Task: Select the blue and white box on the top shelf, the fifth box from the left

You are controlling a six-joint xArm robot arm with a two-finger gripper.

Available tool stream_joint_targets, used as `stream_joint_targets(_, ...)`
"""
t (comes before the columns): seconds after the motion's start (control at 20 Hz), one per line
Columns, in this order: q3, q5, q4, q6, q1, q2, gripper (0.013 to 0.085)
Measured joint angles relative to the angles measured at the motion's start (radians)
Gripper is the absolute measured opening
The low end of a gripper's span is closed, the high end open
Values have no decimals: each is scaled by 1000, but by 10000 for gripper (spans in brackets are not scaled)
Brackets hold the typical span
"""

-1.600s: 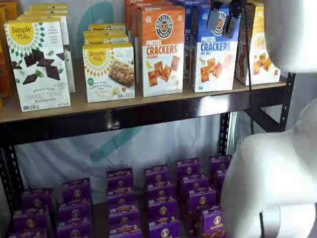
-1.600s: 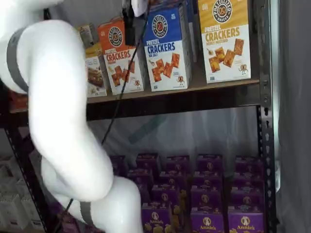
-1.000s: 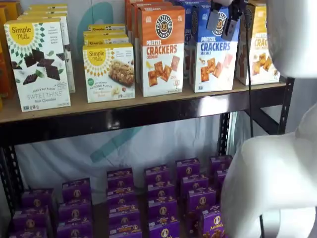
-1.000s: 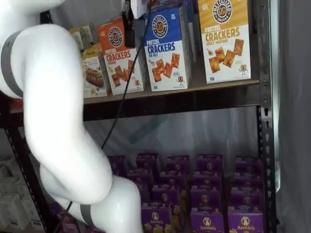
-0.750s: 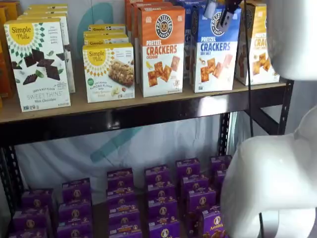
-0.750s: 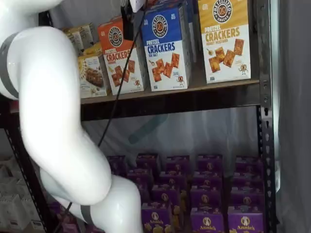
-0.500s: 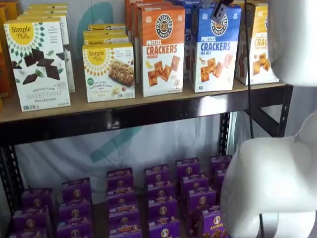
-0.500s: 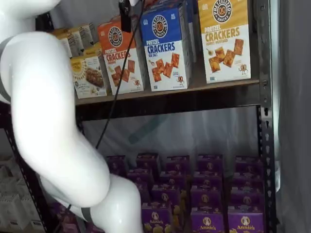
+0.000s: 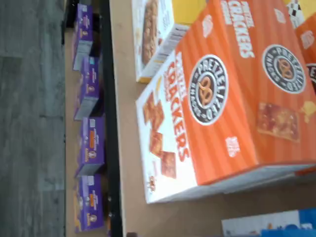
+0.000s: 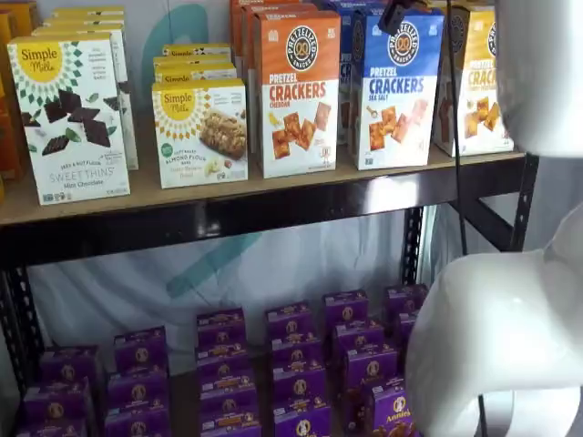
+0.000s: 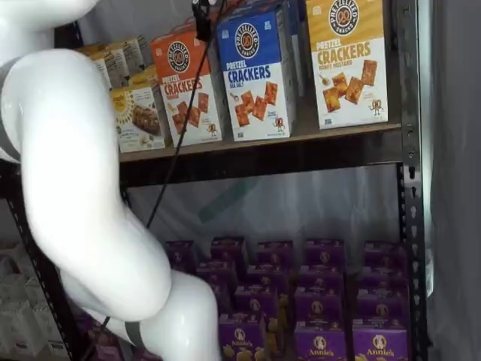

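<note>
Gripper (image 10: pixel 393 15) hangs at a shelf view's upper edge, finger spread unreadable. Directly below and behind it, upright blue and white box (image 10: pixel 395 86) stands on top shelf (image 10: pixel 228 214).

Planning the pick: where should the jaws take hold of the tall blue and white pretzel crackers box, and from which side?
Grip the tall blue and white pretzel crackers box across its narrow upper sides, coming from the front and above. It stands upright at the tan wooden shelf edge, with gaps beside it before the orange cheddar box and the yellow-topped box.
</note>
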Motion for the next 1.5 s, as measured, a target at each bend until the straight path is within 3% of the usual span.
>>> stream_joint_targets(0.25, -58, 1, 5, -29, -27, 69, 850)
stream_joint_targets(0.45, -136, 55, -42, -44, -27, 136, 850)
stream_joint_targets(0.8, -143, 32, -46, -58, -29, 172, 850)
stream_joint_targets(1.2, -146, 6, -88, -58, -5, 199, 850)
stream_joint_targets(1.5, -228, 107, -136, -44, 17, 261, 850)
